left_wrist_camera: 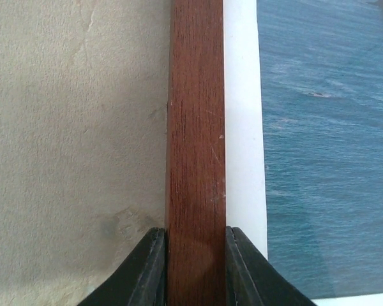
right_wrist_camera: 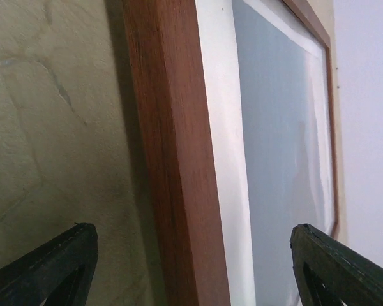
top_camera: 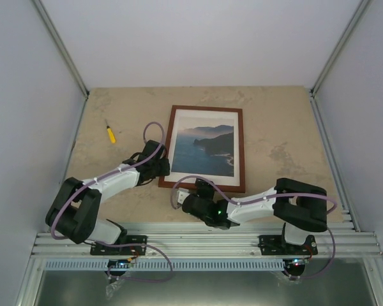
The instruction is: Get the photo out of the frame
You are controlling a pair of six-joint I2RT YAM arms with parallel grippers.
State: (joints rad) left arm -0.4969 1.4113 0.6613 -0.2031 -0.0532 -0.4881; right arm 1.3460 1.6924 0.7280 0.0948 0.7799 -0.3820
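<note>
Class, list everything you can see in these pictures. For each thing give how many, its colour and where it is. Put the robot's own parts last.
table: one, mottled beige, under everything.
frame: one, reddish-brown wood, middle of the table, picture side up.
photo: one, blue sea and dark cliffs, inside the frame.
mat: one, white, between the frame's wood and the photo.
screwdriver: one, yellow handle, left of the frame, apart from it.
arms: two, white and black with purple cables, reaching in from the near edge.
left gripper: one, black, shut on the frame's left rail.
right gripper: one, black, open, astride a frame rail.
</note>
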